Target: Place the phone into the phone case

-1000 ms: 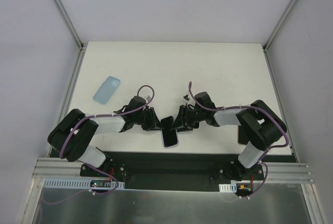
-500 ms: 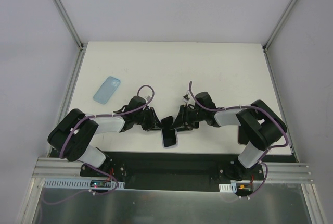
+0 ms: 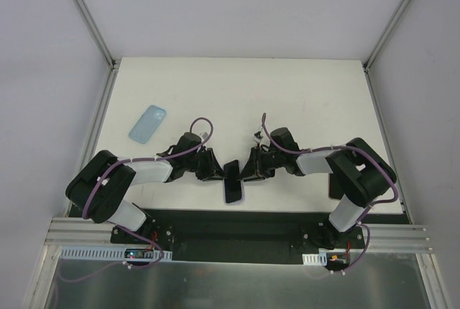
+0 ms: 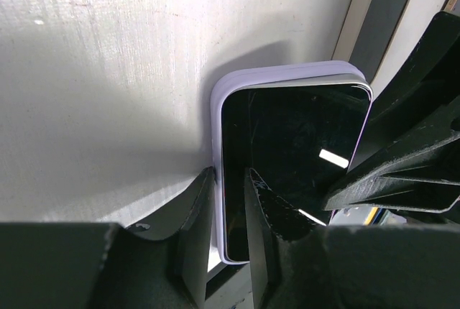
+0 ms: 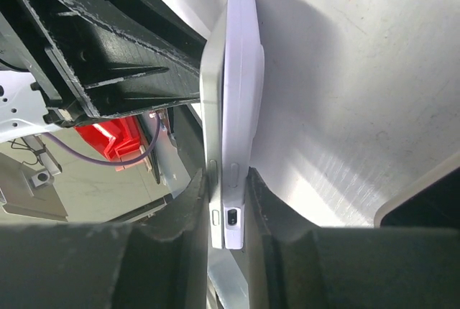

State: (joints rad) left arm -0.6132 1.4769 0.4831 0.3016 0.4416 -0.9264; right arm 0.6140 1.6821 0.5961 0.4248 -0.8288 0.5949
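Centrally, near the front edge of the table, the phone is held between the two arms. Its dark screen is turned up toward the overhead camera, and a lavender rim can be seen around the glass in the left wrist view. From the right wrist the phone is seen edge-on: a pale side frame, the lavender phone case behind it, and a shadow thrown on the white surface beside it. Whether its lower edge touches the table cannot be told.

The left gripper is clamped on one long edge of the phone, with one jaw laid over the screen side and the other against the outer rim. The right gripper is closed on the opposite edge, its jaws pressed against the frame and the case. In the overhead view the two grippers are seen pointed toward each other, with the phone pinched between them.

Another phone case, light blue, is left flat on the table well apart from the phone, toward the far left, beyond the left arm. A dark flat object is partly hidden beside the right arm at the table's right side.
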